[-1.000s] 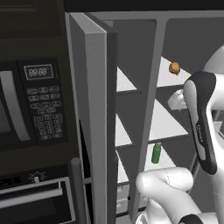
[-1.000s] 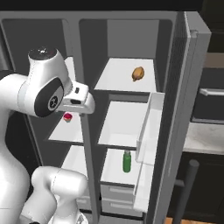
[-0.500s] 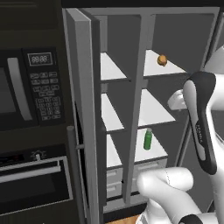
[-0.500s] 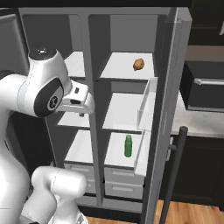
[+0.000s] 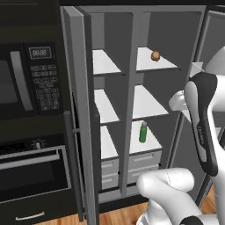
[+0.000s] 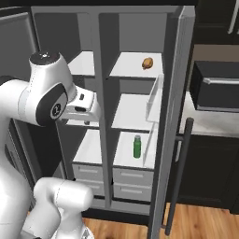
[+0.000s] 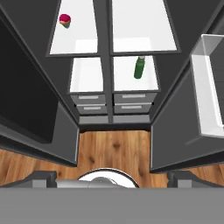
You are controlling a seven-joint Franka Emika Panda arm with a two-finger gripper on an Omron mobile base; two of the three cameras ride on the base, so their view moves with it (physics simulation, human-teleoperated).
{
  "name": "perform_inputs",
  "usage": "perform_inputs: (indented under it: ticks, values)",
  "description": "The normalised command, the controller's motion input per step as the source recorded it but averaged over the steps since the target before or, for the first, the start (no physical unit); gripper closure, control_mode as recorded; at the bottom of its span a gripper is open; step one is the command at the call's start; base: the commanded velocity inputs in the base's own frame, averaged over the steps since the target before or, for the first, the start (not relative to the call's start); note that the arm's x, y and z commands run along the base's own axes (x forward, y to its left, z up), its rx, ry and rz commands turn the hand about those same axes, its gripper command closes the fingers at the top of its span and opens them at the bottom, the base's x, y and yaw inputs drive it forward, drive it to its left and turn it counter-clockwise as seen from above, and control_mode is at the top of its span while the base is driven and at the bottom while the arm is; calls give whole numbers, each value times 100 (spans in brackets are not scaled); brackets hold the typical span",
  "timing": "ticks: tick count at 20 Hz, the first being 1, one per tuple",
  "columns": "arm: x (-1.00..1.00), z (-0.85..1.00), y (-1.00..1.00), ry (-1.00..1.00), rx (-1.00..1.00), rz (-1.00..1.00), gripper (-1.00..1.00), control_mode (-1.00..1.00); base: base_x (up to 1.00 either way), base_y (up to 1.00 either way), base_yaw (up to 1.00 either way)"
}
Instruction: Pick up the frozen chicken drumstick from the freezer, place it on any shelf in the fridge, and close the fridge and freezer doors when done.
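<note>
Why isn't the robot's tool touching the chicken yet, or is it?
Apart. In the right base view the chicken drumstick sits alone on the top shelf, while the robot's hand is far lower left.

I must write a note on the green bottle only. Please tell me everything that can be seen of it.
The green bottle is small and slim, plain green with a paler, narrower neck and cap, and it looks like smooth plastic or glass. It stands upright and alone on the lowest white shelf of the open compartment to the right of the centre divider, just above the grey drawers. Only the shelf beneath touches it. The hand view shows it from above. No label can be read.
</note>
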Motion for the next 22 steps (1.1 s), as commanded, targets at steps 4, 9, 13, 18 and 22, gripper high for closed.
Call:
perform_inputs:
  ticks: [4, 9, 13, 18, 22]
  values:
    - [0, 0, 0, 0, 0, 0, -100, 100, -22, -26, 0]
    - [0, 0, 0, 0, 0, 0, -100, 100, -8, -21, 0]
    - [0, 0, 0, 0, 0, 0, -100, 100, -1, -26, 1]
    - [0, 0, 0, 0, 0, 0, -100, 100, -9, -29, 2]
    - [0, 0, 0, 0, 0, 0, -100, 100, 0, -44, 2]
